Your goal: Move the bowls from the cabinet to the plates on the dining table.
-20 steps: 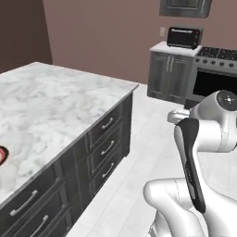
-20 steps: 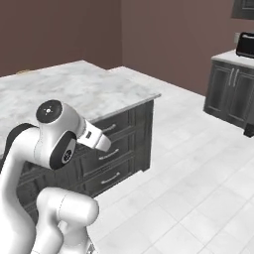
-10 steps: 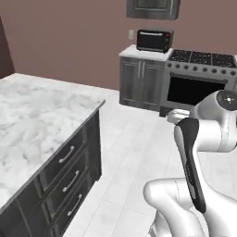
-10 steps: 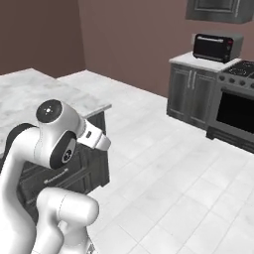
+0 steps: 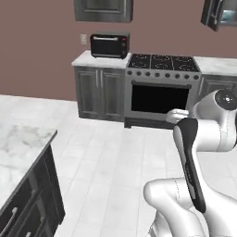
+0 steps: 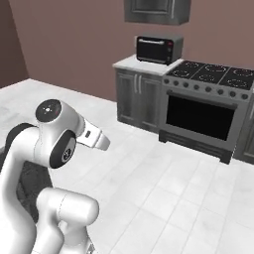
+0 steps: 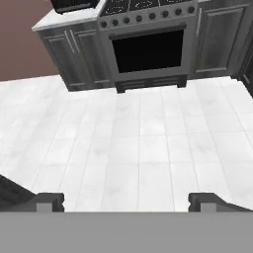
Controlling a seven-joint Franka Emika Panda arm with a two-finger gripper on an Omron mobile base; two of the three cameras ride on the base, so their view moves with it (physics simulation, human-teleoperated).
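My gripper point(image 7: 126, 201) is open over bare white floor tiles, its two dark fingertips point(image 7: 49, 200) set wide apart with nothing between them. A corner of the dining table point(image 5: 18, 152), white marble over dark drawers, shows at the lower left of the left base view. A dark grey wall cabinet point(image 5: 102, 9) hangs above the toaster oven, and it also tops the right base view point(image 6: 156, 10). Another wall cabinet point(image 5: 217, 14) sits at the top right. A bowl shows in it, but the plates are out of view.
A black stove with its oven point(image 5: 162, 92) stands against the brown wall ahead, between low dark cupboards point(image 5: 99, 92). A black toaster oven point(image 5: 109, 45) rests on the marble counter to its left. White tiled floor point(image 5: 106, 157) lies between me and the stove.
Both base views have swung from the island round to the stove wall, so the base has turned. The arm keeps its pose and the gripper stays open.
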